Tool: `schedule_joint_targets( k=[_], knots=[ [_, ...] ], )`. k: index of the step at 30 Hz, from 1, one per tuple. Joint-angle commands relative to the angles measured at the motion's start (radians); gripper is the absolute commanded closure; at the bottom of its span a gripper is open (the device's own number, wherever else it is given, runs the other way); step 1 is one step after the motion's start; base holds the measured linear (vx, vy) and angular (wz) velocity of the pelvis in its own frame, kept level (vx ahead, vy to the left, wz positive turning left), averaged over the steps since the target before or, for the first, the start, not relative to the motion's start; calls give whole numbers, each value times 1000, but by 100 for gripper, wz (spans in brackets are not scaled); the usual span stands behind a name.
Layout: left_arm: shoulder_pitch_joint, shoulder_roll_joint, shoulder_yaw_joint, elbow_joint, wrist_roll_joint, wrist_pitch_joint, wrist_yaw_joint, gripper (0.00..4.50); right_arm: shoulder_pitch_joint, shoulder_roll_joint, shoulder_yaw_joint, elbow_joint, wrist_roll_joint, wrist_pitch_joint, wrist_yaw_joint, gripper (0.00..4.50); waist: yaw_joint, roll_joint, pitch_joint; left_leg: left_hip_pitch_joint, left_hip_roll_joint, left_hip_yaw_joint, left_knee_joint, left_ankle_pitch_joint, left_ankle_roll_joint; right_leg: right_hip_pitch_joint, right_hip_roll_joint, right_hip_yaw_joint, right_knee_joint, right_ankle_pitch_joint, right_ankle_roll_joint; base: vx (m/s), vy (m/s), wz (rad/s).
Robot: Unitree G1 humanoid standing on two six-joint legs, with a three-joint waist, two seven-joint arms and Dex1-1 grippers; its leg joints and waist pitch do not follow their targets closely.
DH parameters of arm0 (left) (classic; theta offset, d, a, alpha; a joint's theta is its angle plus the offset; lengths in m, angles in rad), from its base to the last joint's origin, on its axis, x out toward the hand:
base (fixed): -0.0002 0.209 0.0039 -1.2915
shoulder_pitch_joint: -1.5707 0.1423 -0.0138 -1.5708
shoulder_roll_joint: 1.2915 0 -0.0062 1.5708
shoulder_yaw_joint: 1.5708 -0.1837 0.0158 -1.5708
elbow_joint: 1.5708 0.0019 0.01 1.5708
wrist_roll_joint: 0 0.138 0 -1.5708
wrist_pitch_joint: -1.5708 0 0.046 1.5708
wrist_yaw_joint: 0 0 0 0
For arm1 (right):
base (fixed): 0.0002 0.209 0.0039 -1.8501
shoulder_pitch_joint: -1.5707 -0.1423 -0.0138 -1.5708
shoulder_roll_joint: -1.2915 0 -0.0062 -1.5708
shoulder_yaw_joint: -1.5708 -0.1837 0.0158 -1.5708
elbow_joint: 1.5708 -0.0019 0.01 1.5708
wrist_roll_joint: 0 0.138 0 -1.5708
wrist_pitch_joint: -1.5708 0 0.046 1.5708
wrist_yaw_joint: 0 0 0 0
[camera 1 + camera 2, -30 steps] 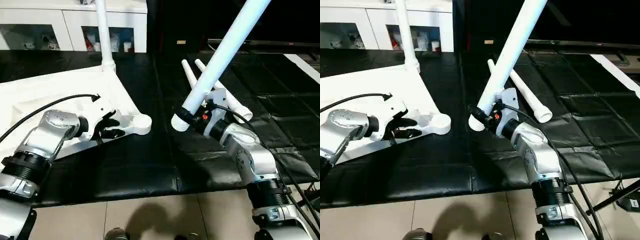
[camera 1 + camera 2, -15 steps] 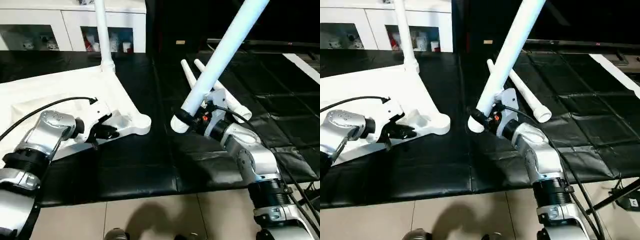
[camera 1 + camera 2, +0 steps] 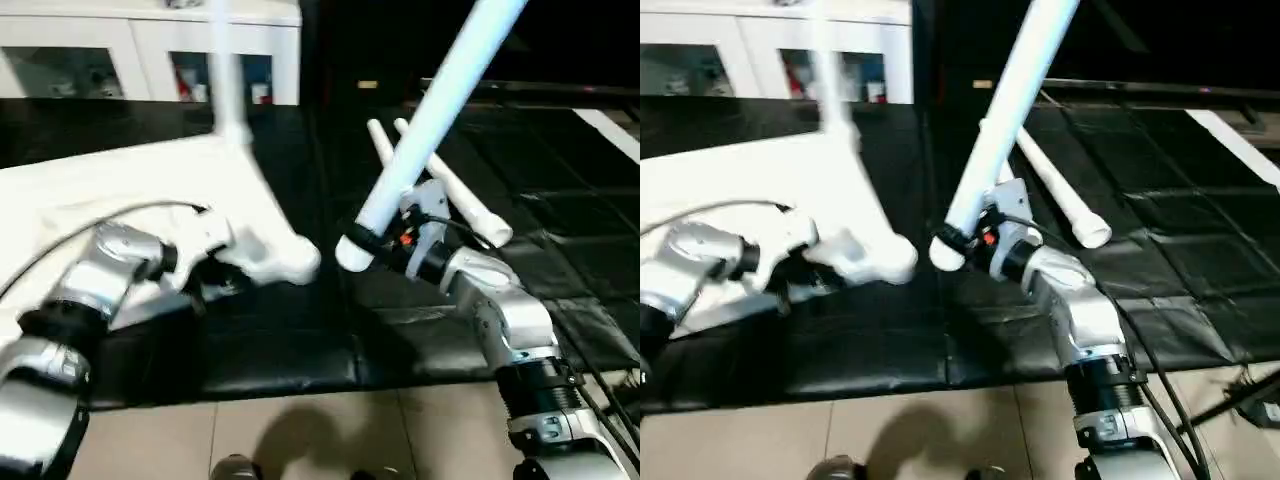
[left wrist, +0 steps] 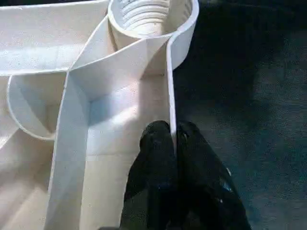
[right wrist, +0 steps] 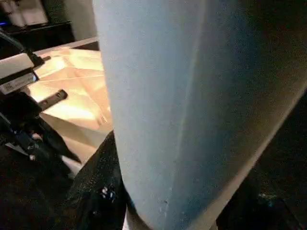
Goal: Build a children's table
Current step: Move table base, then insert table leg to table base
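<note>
The children's table top [image 3: 130, 180] lies upside down on the black mat, ribs up. My left gripper [image 4: 172, 132] is shut on the thin rim wall close to the near corner socket [image 4: 151, 17], which is the rounded corner [image 3: 297, 262] seen from the head. One leg [image 3: 228, 70] stands upright in the far corner socket. My right gripper [image 3: 385, 245] is shut on another leg [image 3: 430, 120], held tilted up and to the right. That leg's thick end [image 3: 352, 252] hangs just right of the near socket. Two more legs [image 3: 455, 195] lie on the mat behind it.
A white cabinet with glass doors [image 3: 150, 60] stands along the back left. The black mat [image 3: 300, 350] ends at a tiled floor [image 3: 350, 440] in front. A white strip [image 3: 620, 130] crosses the far right.
My left gripper has closed onto the top's rim. The top's near corner has shifted right, closer to the held leg's end. The right arm has barely moved.
</note>
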Motion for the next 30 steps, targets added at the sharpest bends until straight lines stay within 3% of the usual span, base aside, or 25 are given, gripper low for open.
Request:
schedule_joint_targets(
  k=[1,2,4,6,7,10,14,16,20,25,30],
  knots=[
    [7,-36,-33,-85,-26,-25,-35,450,-14,7,23,-23,1,11,13,258,-7,29,-92,34,19,1,-80,-364,-59,50,-76,47,-83,-360,-183,0,0,0],
    [11,-62,-32,-87,-9,-18,5,450,-18,15,45,-15,-7,20,26,258,-9,24,-89,32,19,1,-82,-374,-57,50,-75,47,-87,-383,-177,0,0,0],
    [7,-76,-24,-72,0,-21,31,450,-20,18,54,-6,-10,22,35,258,-6,25,-87,38,18,0,-82,-397,-57,46,-77,46,-94,-437,-160,0,0,0],
    [3,-85,-17,-59,6,-22,48,450,-22,19,63,10,-19,21,43,258,-7,22,-84,35,16,-2,-82,-408,-56,49,-79,43,-98,-483,-143,0,0,0],
    [0,-89,-11,-48,10,-29,57,450,-25,17,71,27,-32,11,46,258,-9,17,-83,33,14,-6,-85,-413,-57,53,-83,40,-106,-554,-105,0,0,0],
    [3,-90,4,-49,18,-32,62,450,-32,7,90,72,-62,2,51,258,-15,13,-85,34,10,-7,-83,-398,-52,51,-84,37,-115,-602,-77,0,0,0],
    [13,-79,11,-74,15,-20,57,450,-39,-10,110,98,-92,-8,43,258,-21,14,-84,33,12,-7,-85,-384,-46,50,-81,37,-113,-579,-85,0,0,0],
    [21,-68,16,-88,17,-14,59,450,-46,-18,89,93,-74,3,38,258,-21,11,-86,34,12,-6,-84,-381,-43,50,-80,38,-112,-563,-92,0,0,0],
    [28,-67,25,-101,16,-13,55,450,-53,-18,71,112,-63,1,38,258,-20,13,-88,32,14,-3,-84,-356,-41,52,-80,42,-103,-501,-114,0,0,0],
    [26,-68,29,-103,15,-11,47,450,-61,-10,79,165,-72,-8,58,258,-19,15,-90,30,14,-2,-84,-343,-41,55,-78,43,-97,-458,-132,0,0,0],
    [22,-68,26,-101,19,-10,45,450,-73,-2,85,226,-75,-21,77,258,-21,16,-88,33,13,-2,-84,-363,-44,55,-78,42,-101,-487,-128,0,0,0]
  ],
)
